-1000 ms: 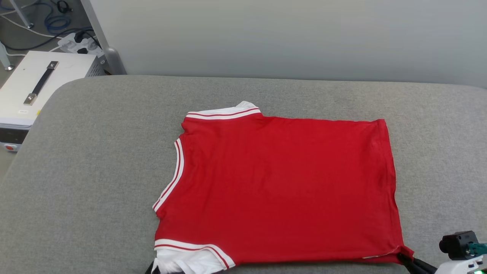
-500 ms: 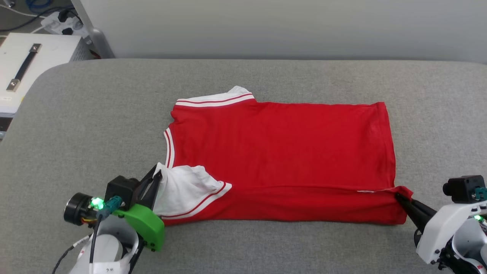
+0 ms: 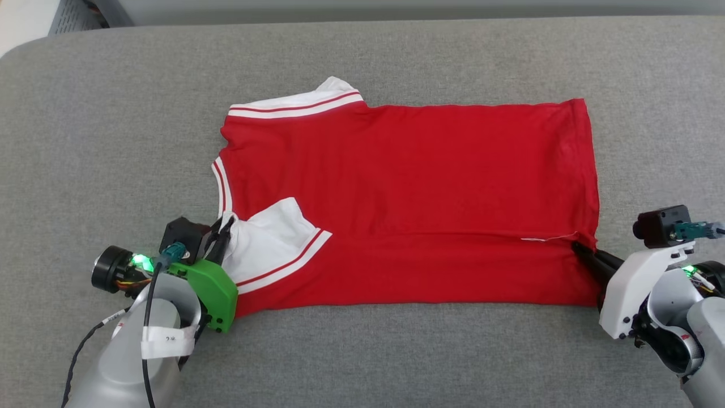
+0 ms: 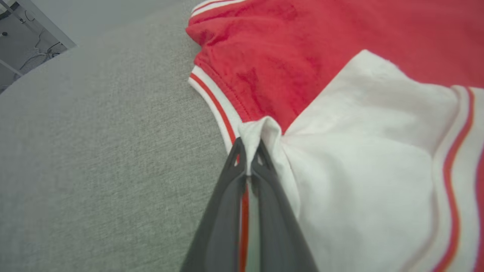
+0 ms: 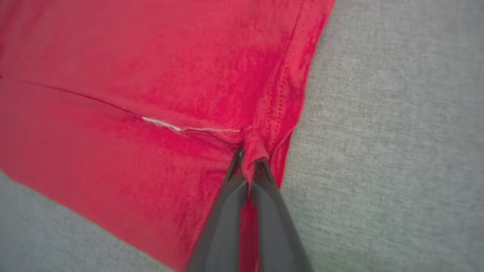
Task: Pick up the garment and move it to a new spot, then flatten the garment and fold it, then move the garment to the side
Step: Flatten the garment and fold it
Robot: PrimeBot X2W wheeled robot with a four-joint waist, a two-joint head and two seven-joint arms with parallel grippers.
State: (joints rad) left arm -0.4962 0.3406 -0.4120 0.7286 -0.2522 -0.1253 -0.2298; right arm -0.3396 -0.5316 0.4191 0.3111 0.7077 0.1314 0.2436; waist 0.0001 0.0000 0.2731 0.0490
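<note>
Now left fingers (image 4: pixel 223 211) clamp the white sleeve (image 3: pixel 272 238), right fingers (image 5: pixel 223 219) the hem corner of the garment (image 3: pixel 408 187) on grey cushion (image 3: pixel 396 351).

Seemingly a robotics lab: grey padded worktable (image 3: pixel 113 85), loose floor cables (image 4: pixel 38 54).

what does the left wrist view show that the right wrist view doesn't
Left wrist view: the left gripper pinching the white sleeve by the striped neck trim. Right wrist view: the right gripper pinching the red hem corner beside a white stitch line. Both: shut dark fingers gripping the garment on a grey padded surface.
</note>
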